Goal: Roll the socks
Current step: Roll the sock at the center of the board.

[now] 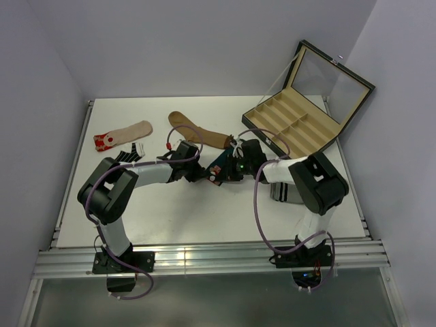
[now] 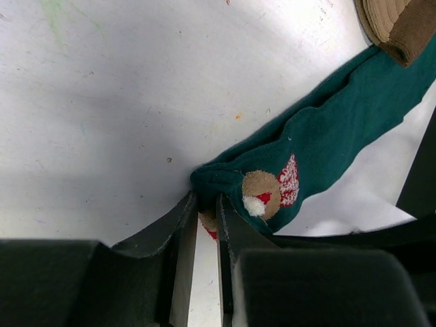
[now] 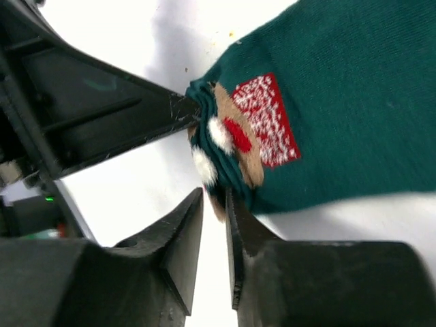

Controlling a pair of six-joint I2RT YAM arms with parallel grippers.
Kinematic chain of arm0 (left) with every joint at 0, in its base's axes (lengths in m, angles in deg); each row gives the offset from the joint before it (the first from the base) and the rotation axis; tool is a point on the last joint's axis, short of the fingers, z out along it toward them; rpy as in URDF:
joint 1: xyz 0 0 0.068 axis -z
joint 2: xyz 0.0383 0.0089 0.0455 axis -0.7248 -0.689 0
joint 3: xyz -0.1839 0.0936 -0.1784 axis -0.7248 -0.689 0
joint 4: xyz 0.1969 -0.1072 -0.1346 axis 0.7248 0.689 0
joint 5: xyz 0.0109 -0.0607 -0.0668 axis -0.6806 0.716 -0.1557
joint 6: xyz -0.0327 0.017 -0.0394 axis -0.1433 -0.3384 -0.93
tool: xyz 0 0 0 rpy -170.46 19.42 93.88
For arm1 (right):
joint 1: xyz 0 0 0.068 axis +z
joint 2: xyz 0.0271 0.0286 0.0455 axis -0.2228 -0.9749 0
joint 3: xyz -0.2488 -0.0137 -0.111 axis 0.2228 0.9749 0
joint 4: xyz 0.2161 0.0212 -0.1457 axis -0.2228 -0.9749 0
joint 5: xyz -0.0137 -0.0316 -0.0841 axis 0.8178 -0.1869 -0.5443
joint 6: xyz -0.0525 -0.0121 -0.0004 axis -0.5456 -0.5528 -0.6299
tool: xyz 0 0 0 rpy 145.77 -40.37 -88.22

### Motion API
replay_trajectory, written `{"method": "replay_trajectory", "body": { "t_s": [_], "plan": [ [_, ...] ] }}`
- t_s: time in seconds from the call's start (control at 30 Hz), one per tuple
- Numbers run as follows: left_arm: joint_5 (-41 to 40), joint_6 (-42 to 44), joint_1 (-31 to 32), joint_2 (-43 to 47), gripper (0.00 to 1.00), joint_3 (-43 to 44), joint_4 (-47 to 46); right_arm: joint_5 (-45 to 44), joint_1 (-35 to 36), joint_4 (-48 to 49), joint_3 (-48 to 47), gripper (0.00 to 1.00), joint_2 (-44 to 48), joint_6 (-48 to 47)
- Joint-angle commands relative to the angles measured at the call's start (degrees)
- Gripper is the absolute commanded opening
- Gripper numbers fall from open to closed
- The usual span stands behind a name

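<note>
At table centre, the teal sock [image 1: 219, 166] lies flat with its reindeer patch up. One end is gathered into a small, tight fold. The rest runs out flat toward the brown sock [image 1: 197, 134], whose end it appears to meet.

Left gripper [image 2: 206, 219]: jaws nearly closed, pinching the folded end, with fabric visible between them. Right gripper [image 3: 215, 210]: opening at the same fold from the opposite side, just beside the left fingertips.

Assessment: the roll has barely begun, with only the first turn formed. To do the step well, both pinches should sit on one line across the sock and turn together, so the fold advances evenly and does not skew. The fold should stay tight and low to the table [image 1: 204, 218]. Dragging the flat length may pull the brown sock along.

Elsewhere, a beige red-toed sock [image 1: 126, 135] and a black striped sock [image 1: 129, 155] lie to the left. An open compartment case [image 1: 300, 122] stands to the right.
</note>
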Motion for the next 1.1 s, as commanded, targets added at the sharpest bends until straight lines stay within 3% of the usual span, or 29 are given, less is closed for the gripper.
{"method": "replay_trajectory", "body": {
  "t_s": [0.0,0.17,0.33,0.8,1.07],
  "plan": [
    [-4.0,3.1,0.2,-1.8,0.21,-0.1,8.4,-6.1,1.2,-6.1,-0.7,0.29,7.2,-8.5],
    [-4.8,3.8,0.3,-1.6,0.21,1.4,10.4,-20.0,7.8,-10.7,-1.9,0.40,13.0,-19.4],
    [-4.8,4.4,0.3,-1.8,0.21,2.3,11.1,-30.5,14.1,-10.1,-3.1,0.41,13.0,-24.7],
    [-4.3,4.6,0.3,-2.3,0.22,3.2,11.4,-34.9,19.2,-5.5,-4.1,0.38,5.5,-31.0],
    [-4.6,4.7,0.2,-2.3,0.22,3.2,11.5,-38.4,19.6,-7.2,-5.2,0.38,2.3,-29.4]
  ]
}}
